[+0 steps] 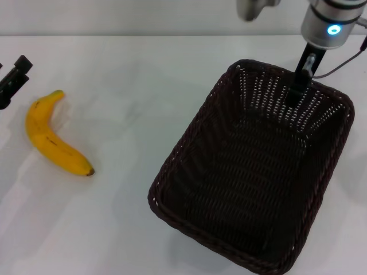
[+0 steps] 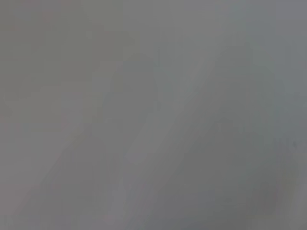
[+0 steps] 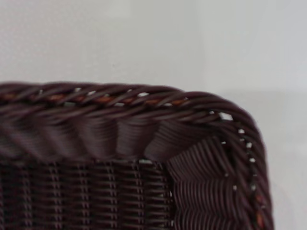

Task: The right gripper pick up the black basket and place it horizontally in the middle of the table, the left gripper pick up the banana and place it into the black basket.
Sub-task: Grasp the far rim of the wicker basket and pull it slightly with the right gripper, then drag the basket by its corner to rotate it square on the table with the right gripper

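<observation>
1. Nearest the camera sat the black basket [image 1: 252, 172], empty, resting askew on the white counter [image 1: 126, 229] toward its near right corner.
2. Its far rim met the right claw [image 1: 298, 86], whose thin black fingers dipped at the braided edge; whether they pinched the rim could not be told.
3. Up close, the right wrist view showed the basket's braided corner [image 3: 192, 124].
4. Well apart, near the left edge, lay the banana [image 1: 51, 137].
5. At the far left edge waited the left claw [image 1: 12, 80], barely visible, its state unclear.
</observation>
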